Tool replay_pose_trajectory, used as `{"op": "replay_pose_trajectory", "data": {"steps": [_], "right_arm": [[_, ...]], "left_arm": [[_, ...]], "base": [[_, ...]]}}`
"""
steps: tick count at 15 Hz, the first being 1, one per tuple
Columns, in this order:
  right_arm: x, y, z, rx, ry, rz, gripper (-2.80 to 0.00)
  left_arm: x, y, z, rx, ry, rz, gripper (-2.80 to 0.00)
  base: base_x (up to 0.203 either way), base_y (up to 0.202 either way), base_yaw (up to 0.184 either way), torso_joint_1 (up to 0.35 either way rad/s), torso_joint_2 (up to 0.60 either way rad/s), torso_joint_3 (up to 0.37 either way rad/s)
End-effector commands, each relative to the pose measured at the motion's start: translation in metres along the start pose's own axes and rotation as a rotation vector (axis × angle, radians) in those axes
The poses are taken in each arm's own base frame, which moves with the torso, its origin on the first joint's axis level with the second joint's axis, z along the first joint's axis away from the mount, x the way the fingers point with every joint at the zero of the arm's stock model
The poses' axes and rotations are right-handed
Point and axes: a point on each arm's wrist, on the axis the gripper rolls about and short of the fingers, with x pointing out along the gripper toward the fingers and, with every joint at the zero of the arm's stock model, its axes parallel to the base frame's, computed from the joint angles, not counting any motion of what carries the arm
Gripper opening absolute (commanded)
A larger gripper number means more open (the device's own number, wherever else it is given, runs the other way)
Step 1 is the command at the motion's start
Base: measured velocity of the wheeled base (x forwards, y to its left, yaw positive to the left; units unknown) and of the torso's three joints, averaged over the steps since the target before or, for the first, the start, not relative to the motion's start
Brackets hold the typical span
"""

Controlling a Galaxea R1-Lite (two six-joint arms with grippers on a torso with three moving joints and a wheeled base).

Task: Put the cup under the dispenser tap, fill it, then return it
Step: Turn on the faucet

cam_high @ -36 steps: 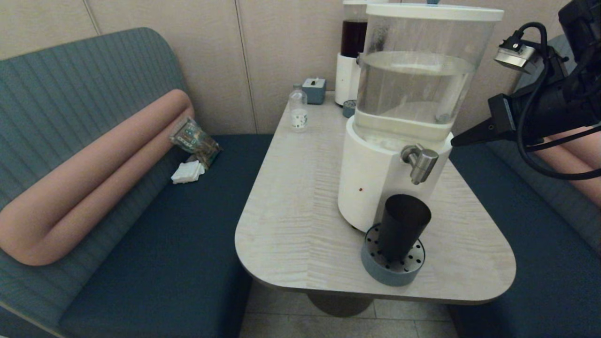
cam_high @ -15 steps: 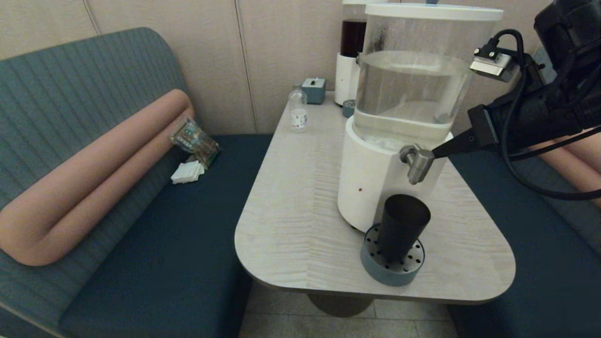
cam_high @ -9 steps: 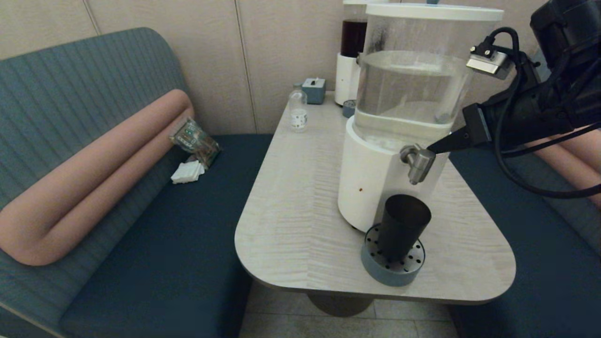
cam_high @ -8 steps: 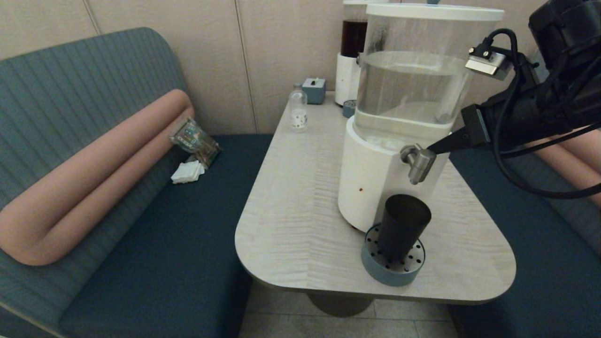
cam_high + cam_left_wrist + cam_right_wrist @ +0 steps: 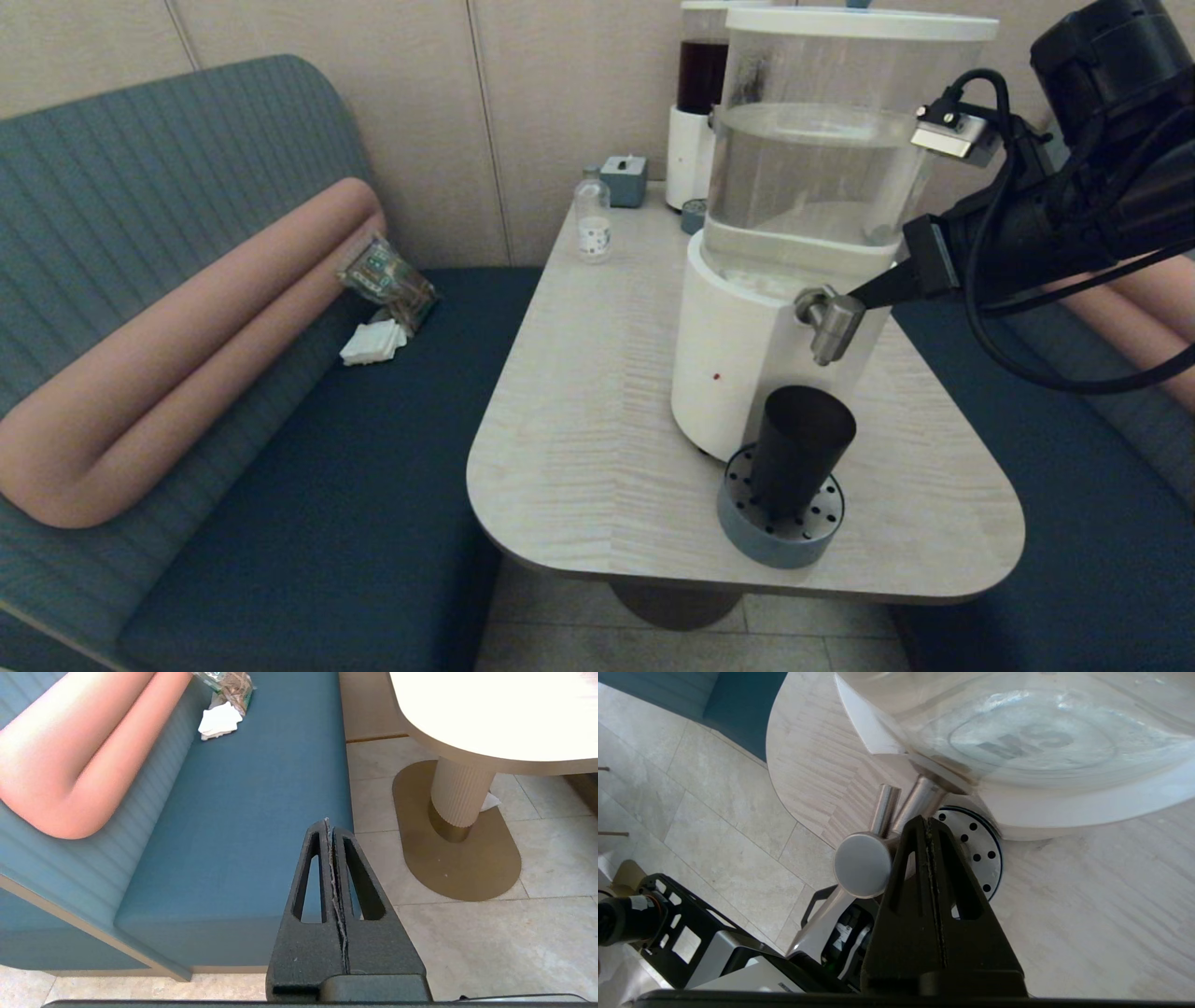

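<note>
The dark tapered cup [image 5: 799,452] stands upright on the round perforated drip tray [image 5: 782,528], right below the brushed-silver tap [image 5: 830,322] of the big clear-tank dispenser [image 5: 822,177]. My right gripper [image 5: 864,297] is shut with nothing in it, and its tips rest against the tap's rear side. In the right wrist view the shut right gripper [image 5: 927,822] touches the tap [image 5: 862,863], with the drip tray [image 5: 978,844] beyond; the cup is hidden there. My left gripper [image 5: 328,823] is shut and parked low over the bench seat and floor, outside the head view.
A slimmer dispenser with a dark red tank [image 5: 700,103], a small clear bottle [image 5: 592,220] and a small blue-grey box [image 5: 625,179] stand at the table's far end. The table [image 5: 597,411] has benches on both sides. A snack packet [image 5: 387,278] and white napkins [image 5: 372,343] lie on the left bench.
My right arm has swung in from the right and slightly down, bringing its shut fingertips from clear of the dispenser to contact with the tap. The cup has stayed put.
</note>
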Motion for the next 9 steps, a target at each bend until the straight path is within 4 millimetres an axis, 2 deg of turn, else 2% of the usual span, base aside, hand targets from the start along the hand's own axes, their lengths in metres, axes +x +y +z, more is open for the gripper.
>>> {"op": "replay_pose_trajectory", "data": {"steps": [1, 9], "right_arm": [[0.004, 0.005, 0.0, -0.008, 0.011, 0.018, -2.8], [0.009, 0.016, 0.003, -0.055, -0.027, 0.054, -2.8]], "left_arm": [[0.0, 0.0, 0.0, 0.001, 0.002, 0.0, -2.8], [0.0, 0.0, 0.0, 0.001, 0.002, 0.0, -2.8]], "base": [[0.0, 0.0, 0.0, 0.0, 0.0, 0.0], [0.0, 0.0, 0.0, 0.0, 0.0, 0.0]]}}
